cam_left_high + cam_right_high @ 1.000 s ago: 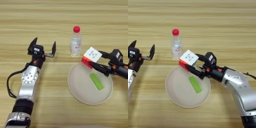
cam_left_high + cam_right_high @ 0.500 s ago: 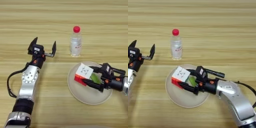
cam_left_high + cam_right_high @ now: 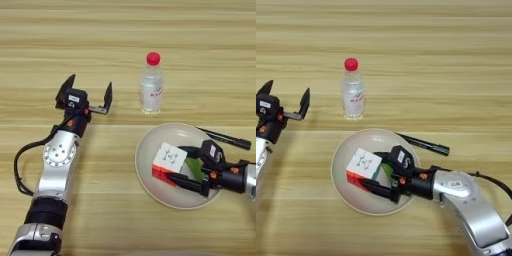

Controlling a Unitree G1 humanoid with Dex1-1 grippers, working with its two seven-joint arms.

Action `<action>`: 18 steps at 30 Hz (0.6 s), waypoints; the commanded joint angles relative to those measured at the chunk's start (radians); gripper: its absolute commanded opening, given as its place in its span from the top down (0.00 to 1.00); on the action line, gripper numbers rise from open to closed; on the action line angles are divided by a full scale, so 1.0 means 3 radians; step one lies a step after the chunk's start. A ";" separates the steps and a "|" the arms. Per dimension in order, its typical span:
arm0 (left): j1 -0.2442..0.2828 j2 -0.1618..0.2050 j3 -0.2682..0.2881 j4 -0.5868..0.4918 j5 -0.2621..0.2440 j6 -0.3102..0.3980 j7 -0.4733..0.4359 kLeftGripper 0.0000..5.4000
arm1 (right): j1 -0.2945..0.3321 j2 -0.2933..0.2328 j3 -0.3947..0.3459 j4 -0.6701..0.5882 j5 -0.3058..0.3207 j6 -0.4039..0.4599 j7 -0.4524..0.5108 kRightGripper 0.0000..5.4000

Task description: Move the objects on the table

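Observation:
A round cream plate (image 3: 146, 150) lies right of centre on the table. On it sits a puzzle cube (image 3: 168, 161) with its white face up and a red side toward me. My right gripper (image 3: 176, 163) reaches in from the right and is shut on the cube, one black finger at each side. A green block (image 3: 194, 168) lies on the plate right of the cube, mostly hidden by the cube and the fingers. A small clear bottle with a red cap (image 3: 151, 85) stands upright beyond the plate. My left gripper (image 3: 85, 93) is held open above the table left of the bottle, holding nothing.
A black pen (image 3: 225, 138) lies on the wood at the plate's far right rim, just above my right arm. My left arm stretches along the table's left side. A black cable loops beside it.
My right gripper has carried the cube from above the plate's far right rim down and leftward to the plate's middle, covering most of the green block. The left arm has not moved.

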 commanded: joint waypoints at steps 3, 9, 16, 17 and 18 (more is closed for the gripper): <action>-0.0037 0.0012 -0.0002 0.0034 0.0021 -0.0026 -0.0012 0.00 | -0.0015 -0.0037 -0.0001 0.0000 -0.0035 -0.0059 0.0014 0.19; -0.0043 0.0012 -0.0002 0.0051 0.0022 -0.0035 -0.0012 0.00 | -0.0031 -0.0035 -0.0033 -0.0034 -0.0011 -0.0065 0.0006 0.06; -0.0046 0.0013 -0.0001 0.0058 0.0021 -0.0040 -0.0014 0.00 | -0.0043 -0.0019 -0.0150 -0.0183 0.0171 -0.0047 0.0042 0.00; -0.0046 0.0013 -0.0001 0.0057 0.0021 -0.0040 -0.0014 0.00 | -0.0042 -0.0018 -0.0169 -0.0212 0.0210 -0.0043 0.0047 0.00; -0.0045 0.0013 -0.0001 0.0056 0.0021 -0.0040 -0.0013 0.00 | -0.0042 -0.0016 -0.0190 -0.0242 0.0255 -0.0037 0.0053 0.00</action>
